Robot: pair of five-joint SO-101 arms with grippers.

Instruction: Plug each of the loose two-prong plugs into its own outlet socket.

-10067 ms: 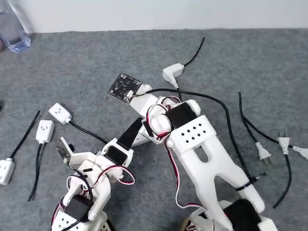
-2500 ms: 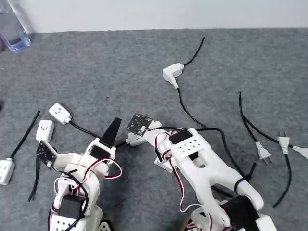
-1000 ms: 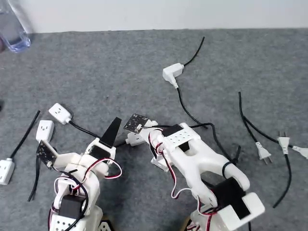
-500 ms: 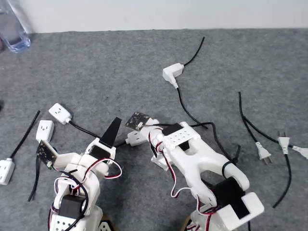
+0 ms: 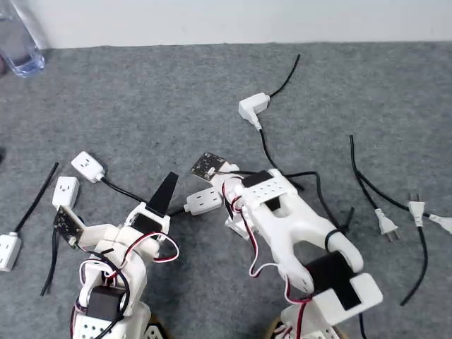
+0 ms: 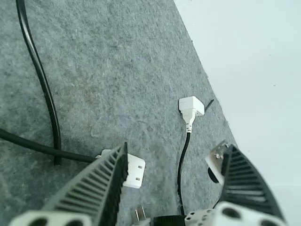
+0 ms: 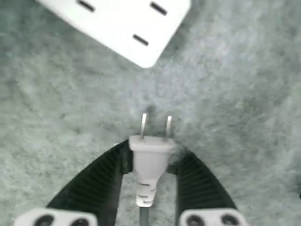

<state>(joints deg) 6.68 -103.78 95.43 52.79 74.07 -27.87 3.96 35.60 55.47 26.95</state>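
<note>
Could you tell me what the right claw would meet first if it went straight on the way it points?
Most likely the white socket: the right claw holds a plug whose prongs aim at its near corner. Depth is hard to judge.

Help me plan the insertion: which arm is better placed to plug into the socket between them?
Right, likely. The right gripper is shut on a two-prong plug, prongs pointing at the white socket close ahead. The left gripper is open and empty.

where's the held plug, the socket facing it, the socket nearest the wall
held plug (image 7: 149,162), right wrist view, its white body
socket facing it (image 7: 117,21), right wrist view, slotted face
socket nearest the wall (image 5: 253,107), high view, white housing
</note>
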